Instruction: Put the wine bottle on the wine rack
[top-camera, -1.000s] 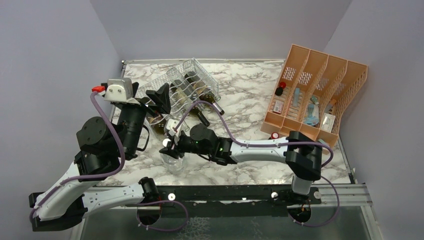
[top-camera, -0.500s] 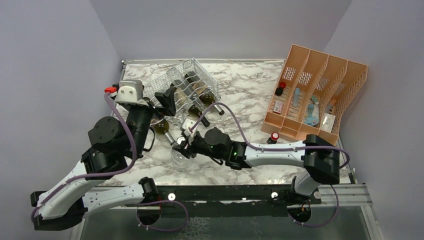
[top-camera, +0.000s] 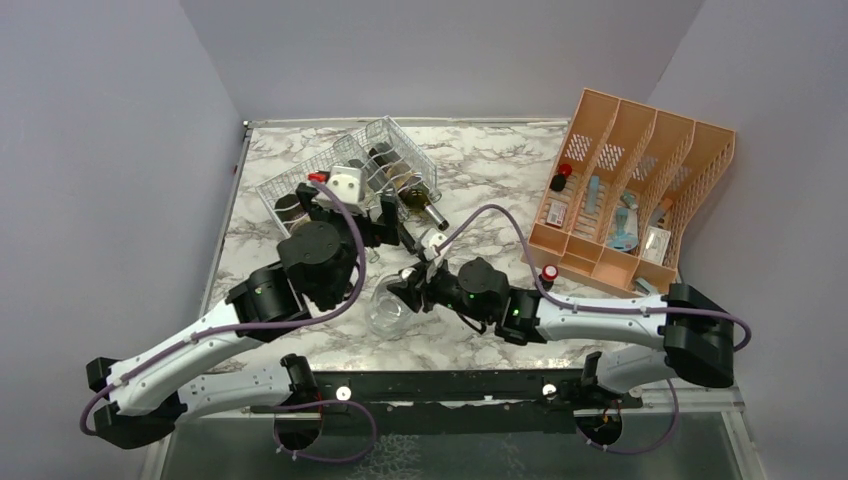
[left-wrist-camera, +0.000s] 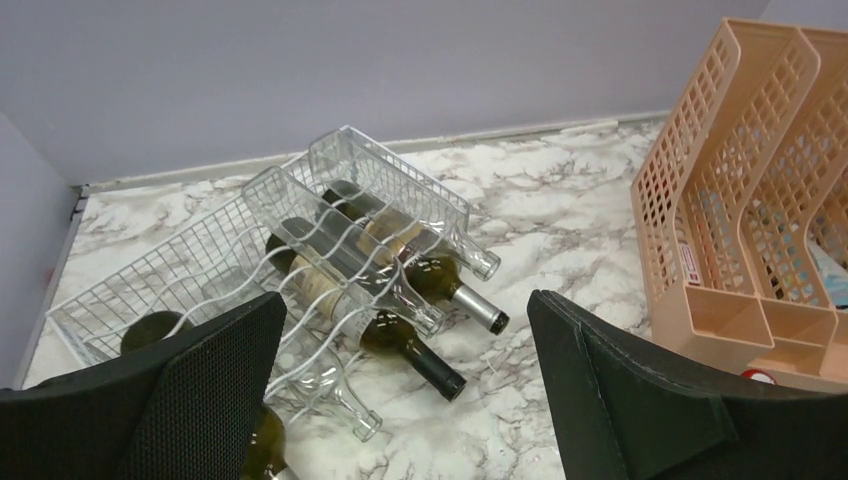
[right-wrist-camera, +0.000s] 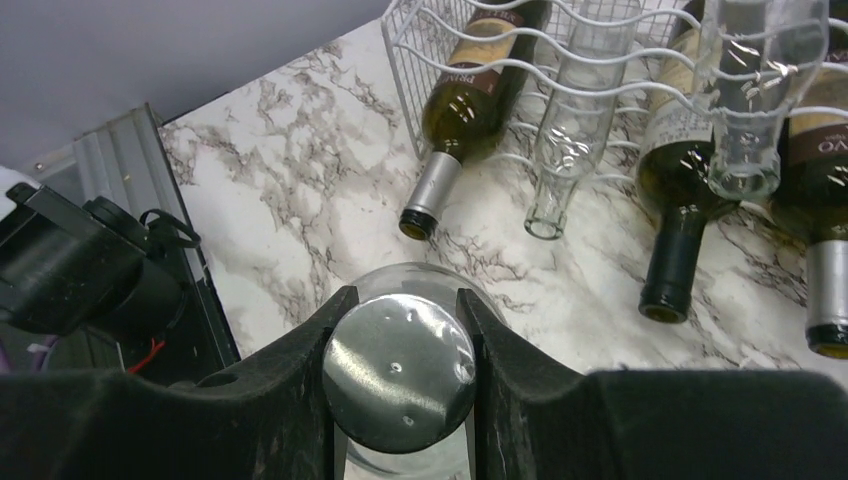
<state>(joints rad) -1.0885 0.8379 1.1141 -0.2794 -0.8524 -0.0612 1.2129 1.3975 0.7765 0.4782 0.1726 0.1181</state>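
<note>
Bottle (top-camera: 383, 312) clenched at neck by right gripper (top-camera: 408, 296), likely to slot base-first into rack (top-camera: 283, 183) upper left; left gripper (left-wrist-camera: 402, 330) open, empty.

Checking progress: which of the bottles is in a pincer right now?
The clear bottle with the silver cap, gripped at its top by the right pincer; the other bottles lie on their sides in the wire rack.

Overhead and wrist cameras share the wine rack (top-camera: 287, 186)

marble table (top-camera: 490, 195) carries wire wine rack (top-camera: 400, 150), orange organizer (top-camera: 640, 150)
</note>
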